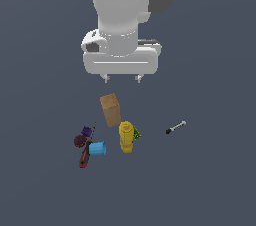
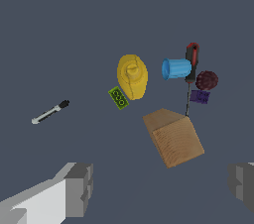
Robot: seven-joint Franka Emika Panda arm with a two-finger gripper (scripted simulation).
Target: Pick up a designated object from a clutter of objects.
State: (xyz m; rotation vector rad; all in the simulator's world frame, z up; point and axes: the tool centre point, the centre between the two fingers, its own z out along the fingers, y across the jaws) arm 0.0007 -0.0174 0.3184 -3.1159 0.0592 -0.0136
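A wood-like grain is shown on the tan box, with a matt finish. The yellow bottle and the blue cup are rendered smooth and plastic-like, with a soft sheen. A pale, metal-like shaft and a matt black tip are seen on the small stick-like tool. The dark red ball is given a rough, dotted surface. The gripper body is rendered as smooth white plastic, its fingers matt grey.

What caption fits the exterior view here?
Open gripper hovers above a tan box, while the small black-tipped tool lies apart from the clutter, toward the exterior view's right.
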